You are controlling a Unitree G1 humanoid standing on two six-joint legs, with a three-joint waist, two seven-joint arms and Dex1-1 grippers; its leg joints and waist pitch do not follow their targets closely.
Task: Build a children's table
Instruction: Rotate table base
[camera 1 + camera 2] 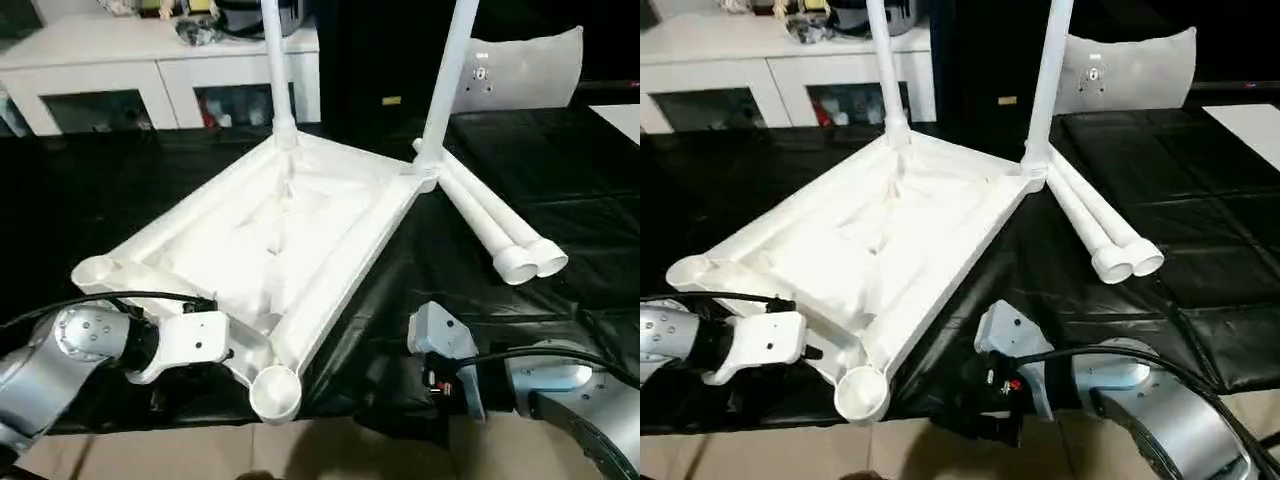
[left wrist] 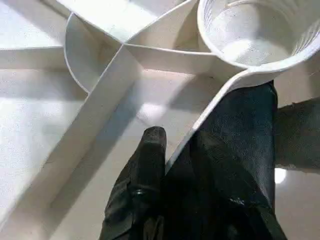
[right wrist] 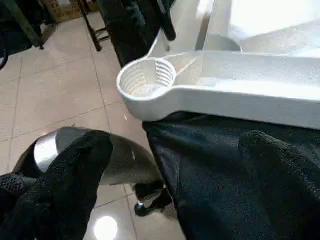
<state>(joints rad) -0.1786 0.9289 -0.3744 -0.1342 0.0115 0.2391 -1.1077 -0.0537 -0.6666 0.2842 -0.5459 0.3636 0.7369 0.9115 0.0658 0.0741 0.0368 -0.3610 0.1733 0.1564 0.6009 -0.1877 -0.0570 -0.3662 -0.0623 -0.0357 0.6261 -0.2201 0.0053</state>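
The children's table (image 1: 300,230) lies upside down on the black cloth (image 1: 560,210), 2 legs fitted; it looks light, stiff and slippery, so the left gripper (image 2: 175,150) pinches its thin rim while the right gripper (image 3: 170,165) waits wide apart.

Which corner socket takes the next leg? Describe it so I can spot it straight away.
Start from the upturned white table top on the black cloth. Two legs already stand in its far corners; follow the right-hand rim toward the robot to the nearest corner. There sits an empty round socket overhanging the table edge, just beside the left end effector.
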